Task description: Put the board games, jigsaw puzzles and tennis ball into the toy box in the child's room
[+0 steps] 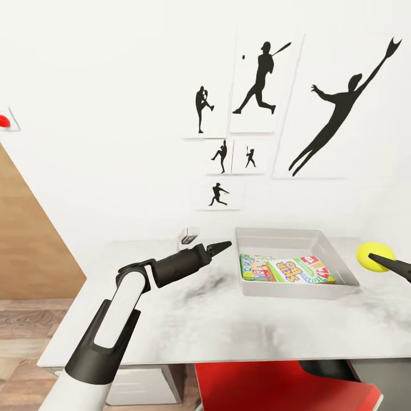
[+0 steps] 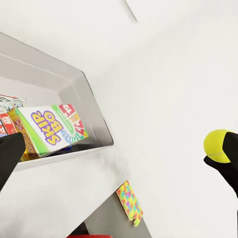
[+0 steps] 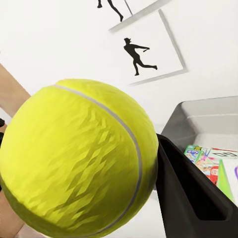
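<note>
A grey toy box [image 1: 297, 237] sits on a pale marbled counter [image 1: 228, 325] against a white wall hung with black baseball-player silhouettes [image 1: 260, 74]. Inside the toy box lie colourful board games [image 1: 285, 269], the top one reading "Skip-Bo", resting flat on its floor. The right hand [image 1: 381, 261] hovers just beside the toy box's right wall, above the counter, its dark fingers [image 3: 191, 191] pinching a yellow tennis ball [image 1: 374, 255]; in the right wrist view the ball [image 3: 82, 158] is pressed against one finger, with the toy box [image 3: 208, 116] behind it. The left hand [image 1: 220, 247] reaches in near the toy box's left wall, just above the counter; its fingers are spread wide open, with nothing between them. From the left wrist view, a multicoloured jigsaw puzzle [image 2: 130, 202] hangs over the counter's edge beyond the toy box [image 2: 94, 114]. A red chair [image 1: 279, 388] stands below the counter.
</note>
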You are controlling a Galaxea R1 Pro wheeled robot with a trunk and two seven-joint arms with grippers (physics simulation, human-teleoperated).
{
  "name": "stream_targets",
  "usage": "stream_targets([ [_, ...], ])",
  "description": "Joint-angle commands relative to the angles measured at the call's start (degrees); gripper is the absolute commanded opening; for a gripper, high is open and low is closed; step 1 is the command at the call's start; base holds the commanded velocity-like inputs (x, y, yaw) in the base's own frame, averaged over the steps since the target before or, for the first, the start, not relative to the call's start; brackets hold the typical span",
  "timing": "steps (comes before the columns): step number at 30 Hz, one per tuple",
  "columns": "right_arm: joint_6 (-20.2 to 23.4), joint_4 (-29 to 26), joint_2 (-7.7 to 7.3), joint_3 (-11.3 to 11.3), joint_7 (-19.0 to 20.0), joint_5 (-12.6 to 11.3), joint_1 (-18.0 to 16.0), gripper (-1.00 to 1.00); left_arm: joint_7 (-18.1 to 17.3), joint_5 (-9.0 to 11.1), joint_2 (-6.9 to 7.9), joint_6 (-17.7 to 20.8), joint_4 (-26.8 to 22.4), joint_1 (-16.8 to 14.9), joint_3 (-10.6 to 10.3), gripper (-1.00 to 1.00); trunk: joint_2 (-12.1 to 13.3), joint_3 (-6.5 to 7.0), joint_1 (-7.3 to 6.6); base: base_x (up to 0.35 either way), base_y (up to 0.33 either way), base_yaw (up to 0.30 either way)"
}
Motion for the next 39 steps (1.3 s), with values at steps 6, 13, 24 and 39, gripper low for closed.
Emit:
stream_targets([
  [6,0.5,0.0,-0.01,0.0,0.0,-0.2,-0.1,-1.00,0.3,0.4,-0.02,0.2,0.0,-0.1,0.0,1.00,-0.1,-0.12,0.03,0.001,-0.001,0.000],
  [13,0.5,0.0,-0.01,0.0,0.0,-0.2,-0.1,-1.00,0.5,0.4,-0.02,0.2,0.0,-0.1,0.0,1.00,-0.1,-0.12,0.03,0.000,-0.027,0.000],
  [24,0.4,0.0,0.06,-0.1,0.1,-0.2,-0.1,-1.00,0.3,0.4,-0.09,0.2,0.0,-0.1,-0.1,1.00,-0.1,-0.12,0.03,0.000,-0.100,0.000],
  [39,0.1,0.0,0.04,0.0,0.3,-0.2,-0.1,-1.00,0.3,0.4,-0.11,0.2,0.0,-0.1,-0.4,1.00,-0.1,-0.12,0.03,0.000,-0.007,-0.019],
])
